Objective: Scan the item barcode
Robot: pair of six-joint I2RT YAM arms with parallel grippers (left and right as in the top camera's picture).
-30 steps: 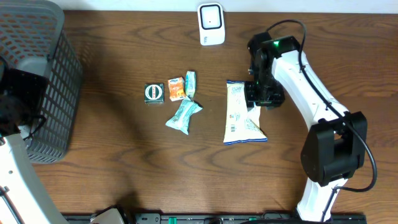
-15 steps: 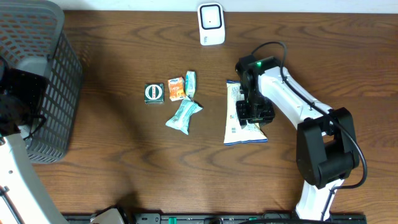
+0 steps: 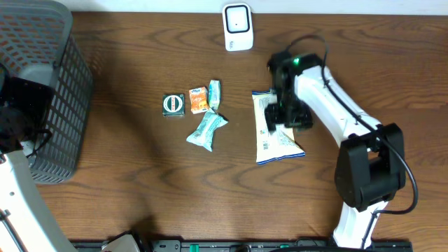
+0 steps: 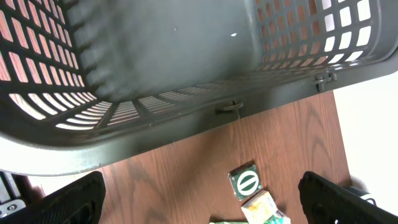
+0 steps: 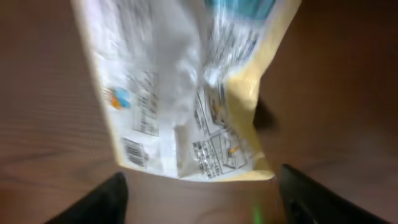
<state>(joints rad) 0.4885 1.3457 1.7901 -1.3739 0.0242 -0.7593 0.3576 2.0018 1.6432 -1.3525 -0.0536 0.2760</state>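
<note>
A white and yellow snack bag (image 3: 275, 134) lies flat on the wooden table, its printed back up. Its barcode (image 5: 134, 151) shows near the bag's (image 5: 186, 93) bottom edge in the right wrist view. My right gripper (image 3: 283, 115) hovers over the bag's upper half. It (image 5: 199, 199) is open, both fingers wide apart, with bare table between them and the bag's edge just beyond the tips. The white scanner (image 3: 238, 26) stands at the table's back edge. My left gripper (image 4: 202, 205) is open and empty above the basket at far left.
A dark mesh basket (image 3: 42, 84) fills the left end of the table. Small items lie mid-table: a green square packet (image 3: 173, 104), an orange packet (image 3: 198, 99) and two teal wrappers (image 3: 207, 129).
My right gripper came down over the bag, then drew back towards its upper end and opened wider. The bag turned slightly, its lower end swinging right. The left arm stayed still.
</note>
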